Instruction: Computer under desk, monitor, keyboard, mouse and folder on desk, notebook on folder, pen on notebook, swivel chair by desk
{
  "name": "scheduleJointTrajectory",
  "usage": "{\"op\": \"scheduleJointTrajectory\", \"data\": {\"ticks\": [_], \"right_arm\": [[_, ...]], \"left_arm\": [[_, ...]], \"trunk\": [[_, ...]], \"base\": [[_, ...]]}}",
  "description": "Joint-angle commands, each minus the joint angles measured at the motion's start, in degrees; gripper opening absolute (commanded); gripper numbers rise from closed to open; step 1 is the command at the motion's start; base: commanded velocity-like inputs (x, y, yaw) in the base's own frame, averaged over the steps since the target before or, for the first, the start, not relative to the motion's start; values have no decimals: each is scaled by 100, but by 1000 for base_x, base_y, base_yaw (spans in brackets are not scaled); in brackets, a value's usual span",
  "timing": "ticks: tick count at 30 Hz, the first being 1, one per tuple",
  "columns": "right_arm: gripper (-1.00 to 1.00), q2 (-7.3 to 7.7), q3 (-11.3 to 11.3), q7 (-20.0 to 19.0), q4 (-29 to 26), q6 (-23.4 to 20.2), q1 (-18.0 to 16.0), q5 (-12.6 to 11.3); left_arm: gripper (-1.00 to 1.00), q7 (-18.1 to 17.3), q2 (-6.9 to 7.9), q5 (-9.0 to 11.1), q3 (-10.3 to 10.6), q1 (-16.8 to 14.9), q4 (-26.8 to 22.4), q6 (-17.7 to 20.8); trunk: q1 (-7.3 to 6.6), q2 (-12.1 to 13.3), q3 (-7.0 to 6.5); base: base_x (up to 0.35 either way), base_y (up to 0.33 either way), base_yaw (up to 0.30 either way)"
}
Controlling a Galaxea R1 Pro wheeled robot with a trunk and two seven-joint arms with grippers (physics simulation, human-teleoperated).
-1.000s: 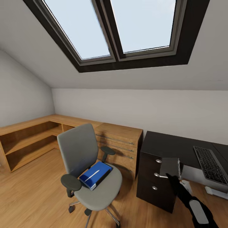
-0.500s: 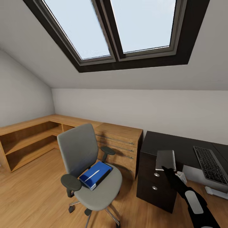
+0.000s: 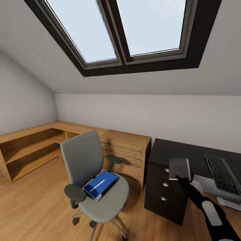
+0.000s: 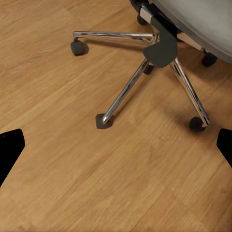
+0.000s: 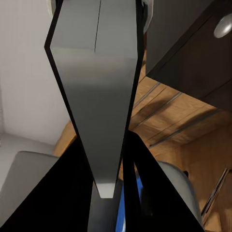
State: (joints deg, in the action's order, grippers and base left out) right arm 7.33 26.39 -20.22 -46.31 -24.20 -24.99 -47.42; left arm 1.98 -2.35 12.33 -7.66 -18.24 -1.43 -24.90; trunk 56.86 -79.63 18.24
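The three drawers [image 3: 164, 184] in the black desk [image 3: 174, 151] are shut, each with a round silver knob, so I cannot see what they hold. The open shelves of the low wood cabinet [image 3: 30, 152] run along the wall to the left.

The grey chair [image 3: 83, 157] carries the folder [image 3: 107, 178] on its seat. The folder is bright blue and flat with white page edges, and a slim white pen [image 3: 97, 185] lies across its cover. The chair stands on the wood floor [image 4: 72, 183], apart from the desk.

My right gripper [image 3: 181, 177] pinches a thin grey notebook [image 3: 179, 168] by its lower edge. I hold it upright over the front corner of the desk, above the drawers. The folder lies well to the left of this gripper and lower down. In the right wrist view a strip of its blue shows past the notebook.

The black keyboard [image 3: 221, 174] lies on the desk to the right of the notebook.

My left gripper [image 4: 116, 145] is spread wide and holds nothing. It hangs over the floor near the chair's chrome base [image 4: 159, 53] and castors.
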Motion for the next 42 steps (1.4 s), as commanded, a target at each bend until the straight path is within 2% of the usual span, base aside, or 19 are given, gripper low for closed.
{"op": "scheduleJointTrajectory", "data": {"ticks": [1,5,12,17,24,42], "right_arm": [[-100,13,33,-51,4,-91,-6,-66],[-100,35,54,-67,7,-212,-6,-160],[-100,42,59,-220,-14,-474,-6,-638],[-100,43,62,-420,-3,-518,-6,-792],[-100,47,67,-546,14,-553,-6,-840],[-100,53,62,-571,22,-577,-3,-857]], "left_arm": [[100,11,-2,-29,-43,-4,3,-16],[100,12,-2,-29,-43,-4,2,-15],[100,12,-2,-29,-43,-4,2,-15],[100,13,-2,-29,-43,-2,2,-15],[100,13,-2,-29,-43,-4,2,-15],[100,13,-2,-29,-43,-2,2,-15]], "trunk": [[0,-4,7],[0,-4,7],[0,-4,7],[0,-4,7],[0,-4,37],[0,-4,195]], "base": [[0,0,0],[0,0,0],[0,0,0],[0,0,0],[0,0,0],[0,0,-54]]}}
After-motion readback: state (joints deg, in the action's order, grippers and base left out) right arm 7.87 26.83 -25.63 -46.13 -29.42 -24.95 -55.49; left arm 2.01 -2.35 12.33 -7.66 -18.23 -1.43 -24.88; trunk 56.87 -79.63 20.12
